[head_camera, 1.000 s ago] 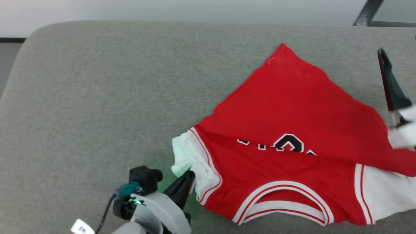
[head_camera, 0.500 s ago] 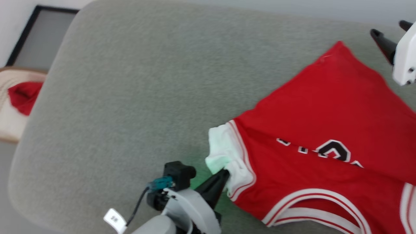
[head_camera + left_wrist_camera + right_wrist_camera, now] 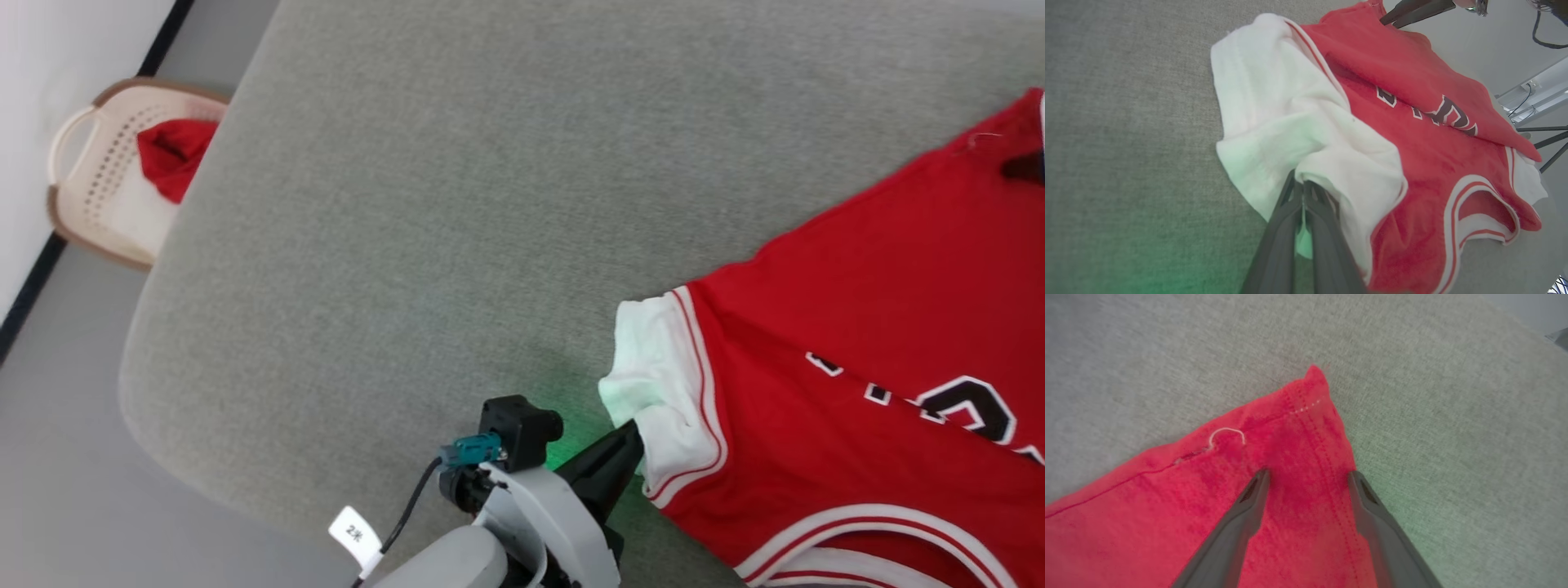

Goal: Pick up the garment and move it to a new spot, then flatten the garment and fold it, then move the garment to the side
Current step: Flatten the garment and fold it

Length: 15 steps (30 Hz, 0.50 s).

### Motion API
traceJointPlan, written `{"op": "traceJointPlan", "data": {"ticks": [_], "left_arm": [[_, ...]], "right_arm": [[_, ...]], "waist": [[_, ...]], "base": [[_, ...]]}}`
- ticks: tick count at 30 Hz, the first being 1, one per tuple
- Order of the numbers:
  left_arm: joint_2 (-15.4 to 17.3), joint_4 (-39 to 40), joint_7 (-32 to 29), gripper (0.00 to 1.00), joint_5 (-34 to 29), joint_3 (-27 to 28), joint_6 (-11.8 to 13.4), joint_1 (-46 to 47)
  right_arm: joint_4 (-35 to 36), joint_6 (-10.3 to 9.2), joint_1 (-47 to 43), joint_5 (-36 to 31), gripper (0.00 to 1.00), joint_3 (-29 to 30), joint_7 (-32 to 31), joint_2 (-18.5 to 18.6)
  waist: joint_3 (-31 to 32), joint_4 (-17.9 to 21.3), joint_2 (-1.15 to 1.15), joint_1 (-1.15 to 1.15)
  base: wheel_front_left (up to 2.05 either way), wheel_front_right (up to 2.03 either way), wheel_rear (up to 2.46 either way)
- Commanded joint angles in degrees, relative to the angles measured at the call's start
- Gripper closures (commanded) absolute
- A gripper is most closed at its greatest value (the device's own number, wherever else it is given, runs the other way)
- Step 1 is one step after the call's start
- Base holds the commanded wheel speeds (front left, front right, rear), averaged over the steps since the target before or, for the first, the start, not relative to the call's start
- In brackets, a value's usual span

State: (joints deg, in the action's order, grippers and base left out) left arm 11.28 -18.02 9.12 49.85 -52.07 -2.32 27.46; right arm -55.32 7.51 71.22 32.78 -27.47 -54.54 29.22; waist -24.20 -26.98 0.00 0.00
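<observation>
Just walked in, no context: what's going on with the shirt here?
The left gripper is shut on the white sleeve of the red jersey T-shirt, which lies partly folded over on the grey padded surface. The right gripper is open at the far hem corner, fingers either side of the red fabric. A laundry basket holding a plain red cloth sits on the floor.

A grey fabric-covered counter [image 3: 424, 212] is spreading across the head view, its rounded corner lying at the lower left. Beyond its left edge a cream perforated basket [image 3: 94, 180] is sitting on the grey floor [image 3: 65, 457] beside a white wall [image 3: 49, 65], and a plain red cloth [image 3: 173, 155] is lying crumpled inside it. In the left wrist view, dark tripod legs [image 3: 1549, 141] are showing past the counter.
</observation>
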Motion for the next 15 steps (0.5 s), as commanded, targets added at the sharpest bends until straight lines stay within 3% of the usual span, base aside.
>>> {"op": "traceJointPlan", "data": {"ticks": [1,6,7,8,9,15], "left_arm": [[-0.5,-0.5,0.4,1.00,0.0,-0.1,-0.5,1.0],[-1.4,-2.5,1.1,1.00,0.4,-0.3,-1.2,1.5],[-1.4,-2.8,1.2,1.00,0.5,-0.2,-1.4,1.5],[-1.4,-3.1,1.3,1.00,0.6,-0.2,-1.5,1.5],[-1.5,-3.4,1.4,1.00,0.6,-0.1,-1.6,1.6],[-1.4,-4.6,1.8,1.00,1.0,0.2,-1.7,1.8]], "right_arm": [[-1.9,-0.04,0.8,-1.3,0.00,0.0,-0.8,0.1],[-9.5,-0.04,1.2,-4.3,0.00,1.4,-3.4,-1.1],[-10.6,-0.05,1.3,-4.7,0.34,1.5,-4.1,-1.4],[-11.6,-0.04,1.4,-5.1,0.90,1.6,-4.5,-1.7],[-12.2,-0.04,1.7,-5.3,1.00,1.8,-4.7,-2.2],[-14.0,-0.04,4.1,-6.5,1.00,3.2,-3.7,-2.9]], "waist": [[-2.0,-2.4,0.00,0.00],[-2.5,-3.2,0.00,0.00],[-2.6,-3.2,0.00,0.00],[-2.6,-3.2,0.00,0.00],[-2.6,-3.1,0.00,0.00],[-2.4,-2.1,0.00,0.00]], "base": [[0.00,0.00,0.00],[0.00,0.00,0.00],[0.00,0.00,0.00],[0.00,0.00,0.00],[0.00,0.00,0.00],[0.00,0.00,0.00]]}}
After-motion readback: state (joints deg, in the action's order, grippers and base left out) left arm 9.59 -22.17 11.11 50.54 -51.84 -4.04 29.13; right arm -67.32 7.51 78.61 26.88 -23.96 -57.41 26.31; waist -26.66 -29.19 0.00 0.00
